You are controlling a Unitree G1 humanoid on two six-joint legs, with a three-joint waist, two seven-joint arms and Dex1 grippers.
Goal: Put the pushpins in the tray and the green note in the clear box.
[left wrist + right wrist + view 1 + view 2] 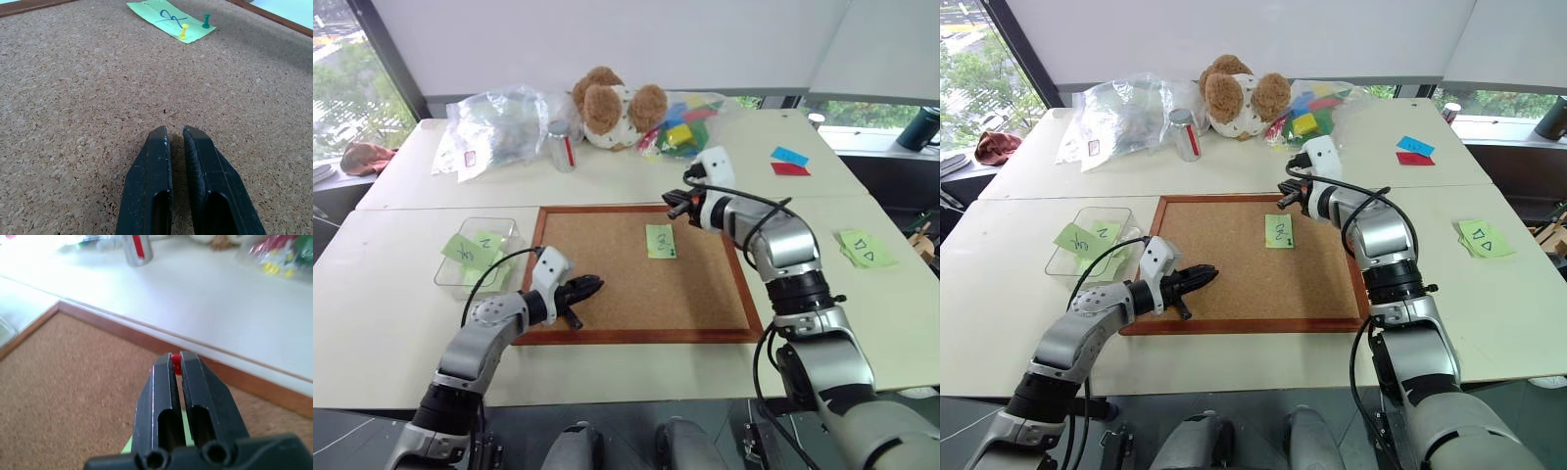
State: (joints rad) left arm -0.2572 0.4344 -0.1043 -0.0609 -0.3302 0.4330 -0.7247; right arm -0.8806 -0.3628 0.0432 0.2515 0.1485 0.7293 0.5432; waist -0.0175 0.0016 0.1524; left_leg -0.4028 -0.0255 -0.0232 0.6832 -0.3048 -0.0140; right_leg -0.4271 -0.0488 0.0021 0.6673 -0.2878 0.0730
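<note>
Tools first: the right tool [176,363] is hanging above the far part of the corkboard [607,284], its fingers pinching shut on a red pin [175,363], a speck of red showing between the tips. The left tool [176,137] is hovering low over the near left part of the cork, its fingers nearly together with just a slit between them and nothing in it.

Just below the right tool, the green note [660,241] is lying flat on the cork. In the left wrist view a green pin [206,20] is standing at its edge and a yellow pin [183,32] is sitting on it.

Left of the corkboard, the clear box [450,266] is sitting on the white surface [636,171], holding other pale green notes [475,251].

Farther back, a plastic bag [499,127], a can [562,145], a teddy bear [615,108] and coloured blocks [683,125] are lying along the far edge of the surface.
</note>
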